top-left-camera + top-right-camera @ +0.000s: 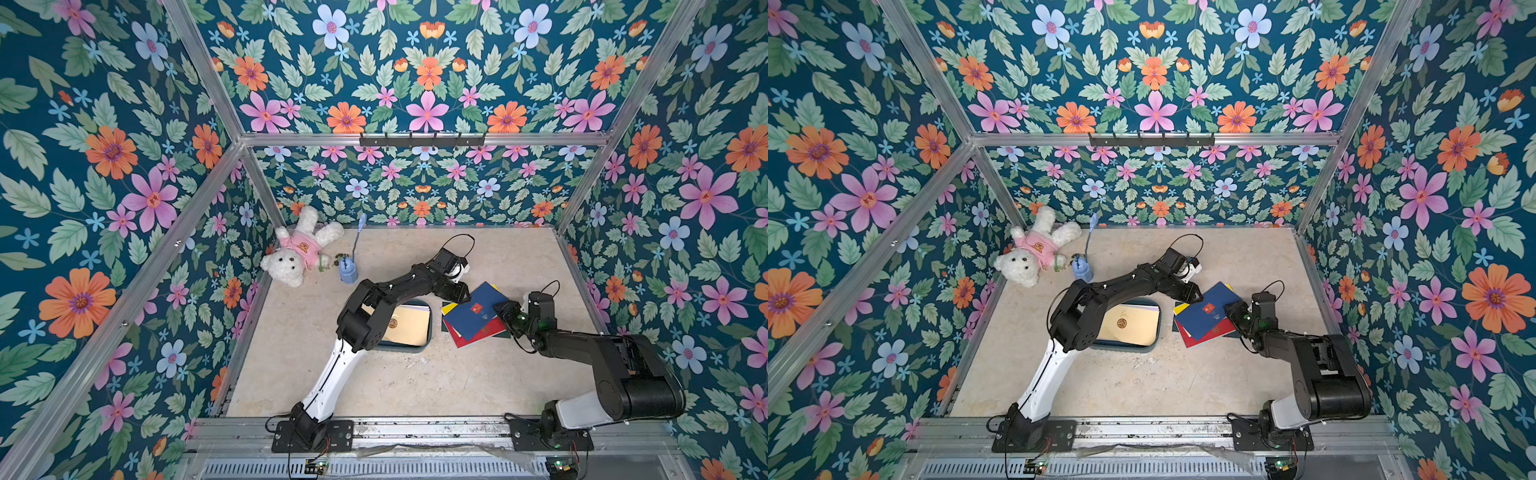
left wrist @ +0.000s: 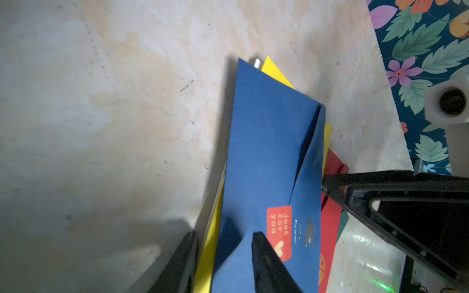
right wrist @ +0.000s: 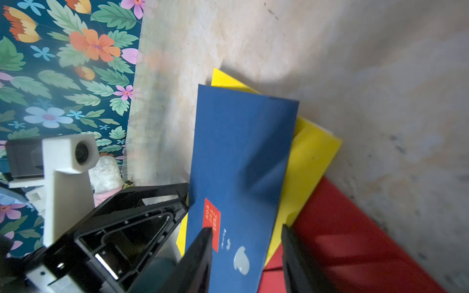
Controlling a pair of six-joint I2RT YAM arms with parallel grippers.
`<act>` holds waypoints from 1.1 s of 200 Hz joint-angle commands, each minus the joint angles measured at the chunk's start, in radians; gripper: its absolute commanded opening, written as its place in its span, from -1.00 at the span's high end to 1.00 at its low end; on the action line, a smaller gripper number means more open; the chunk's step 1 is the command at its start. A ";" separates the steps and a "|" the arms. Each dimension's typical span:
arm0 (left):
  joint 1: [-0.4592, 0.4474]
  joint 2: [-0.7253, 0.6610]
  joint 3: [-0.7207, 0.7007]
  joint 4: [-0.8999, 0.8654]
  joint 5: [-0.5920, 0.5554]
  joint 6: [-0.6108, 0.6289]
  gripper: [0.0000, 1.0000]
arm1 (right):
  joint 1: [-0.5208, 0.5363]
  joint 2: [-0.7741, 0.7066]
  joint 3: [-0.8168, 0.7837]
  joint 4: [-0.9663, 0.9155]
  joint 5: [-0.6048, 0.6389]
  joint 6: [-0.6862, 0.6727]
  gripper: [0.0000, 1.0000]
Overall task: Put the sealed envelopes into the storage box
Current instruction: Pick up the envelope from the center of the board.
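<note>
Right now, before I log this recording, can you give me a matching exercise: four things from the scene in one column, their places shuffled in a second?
Things:
1. navy envelope
2. cream envelope
3. teddy bear
4. light-blue cup

Places:
A. inside the storage box
B. lying flat in the far corner
C. on top of the loose pile
D. standing upright next to the teddy bear

Pairs: 1-C, 2-A, 3-B, 4-D
</note>
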 commanded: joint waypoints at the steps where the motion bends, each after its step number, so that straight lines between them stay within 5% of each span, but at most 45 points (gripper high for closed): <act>1: -0.005 0.015 -0.005 -0.075 -0.010 0.011 0.18 | 0.001 0.004 0.019 0.048 -0.050 0.011 0.05; 70: -0.004 0.019 -0.004 -0.081 -0.006 0.016 0.19 | 0.001 0.023 0.038 0.085 -0.108 0.030 0.09; 136: -0.004 0.014 -0.009 -0.087 -0.028 0.020 0.21 | -0.003 -0.034 0.071 -0.124 0.093 -0.106 0.09; 220: -0.004 0.016 -0.007 -0.090 -0.037 0.015 0.28 | -0.011 0.060 0.077 -0.084 0.081 -0.124 0.09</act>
